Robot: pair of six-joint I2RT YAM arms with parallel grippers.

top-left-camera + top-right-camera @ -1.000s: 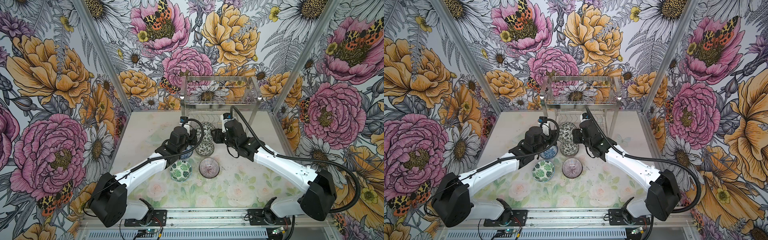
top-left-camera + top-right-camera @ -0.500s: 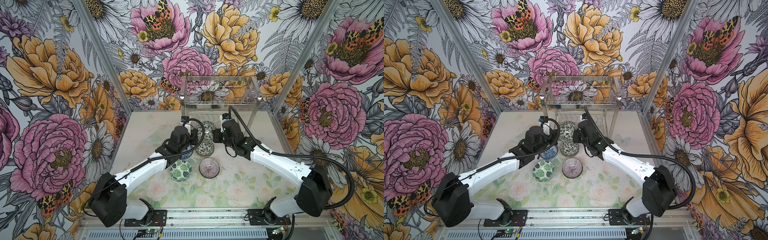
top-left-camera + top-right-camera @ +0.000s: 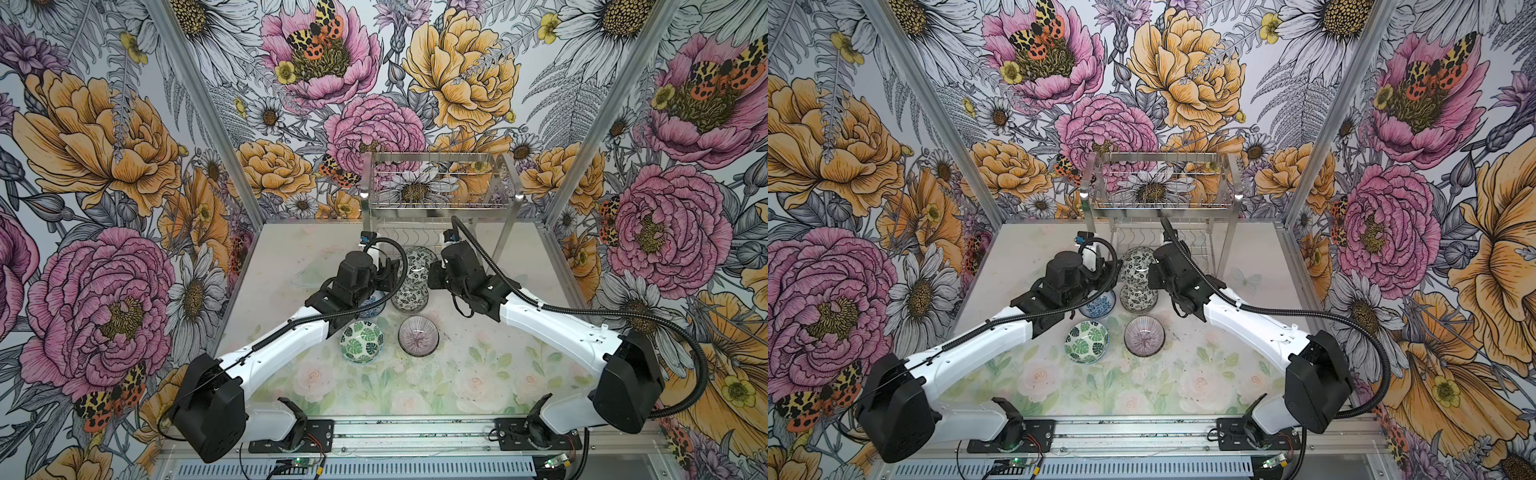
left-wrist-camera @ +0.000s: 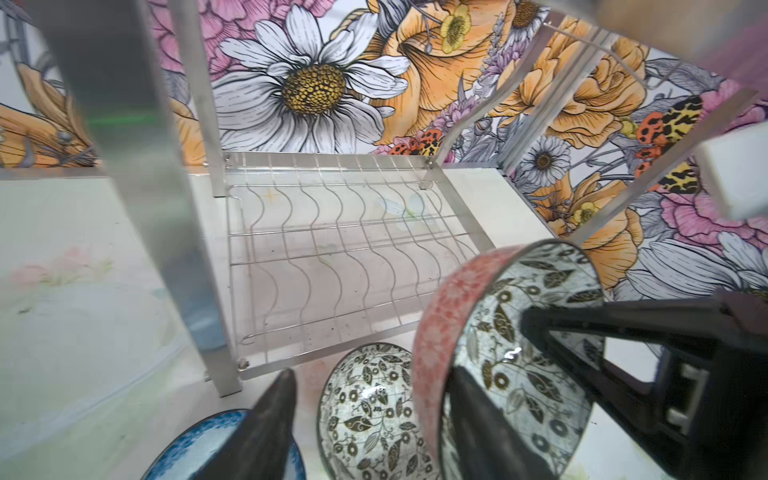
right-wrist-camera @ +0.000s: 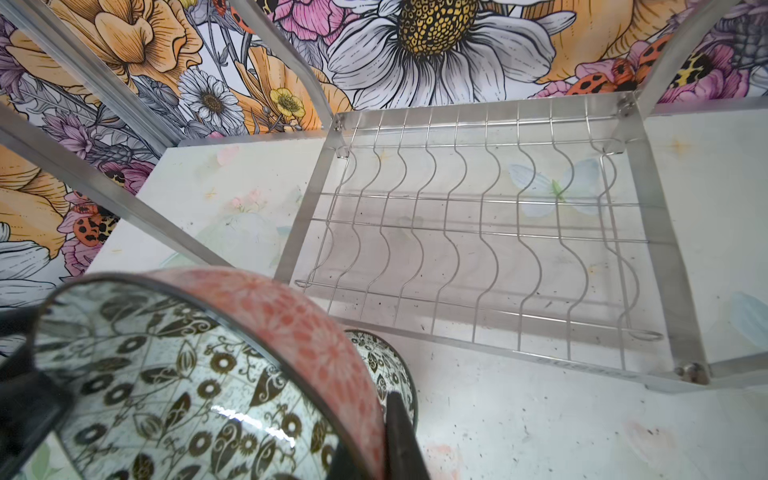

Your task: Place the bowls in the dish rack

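Left gripper jaws sprang wide, letting go; right gripper pinches rim of pink-walled black-floral ceramic bowl, tilted, just before steel wire dish rack. Handover looks done; racking next.

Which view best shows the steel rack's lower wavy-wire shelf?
Right wrist view: the lower wavy-wire shelf shows nearly whole. Left wrist view: the pink-sided ceramic bowl covers a corner. Both top views: only some wires, below the steel upper basket.
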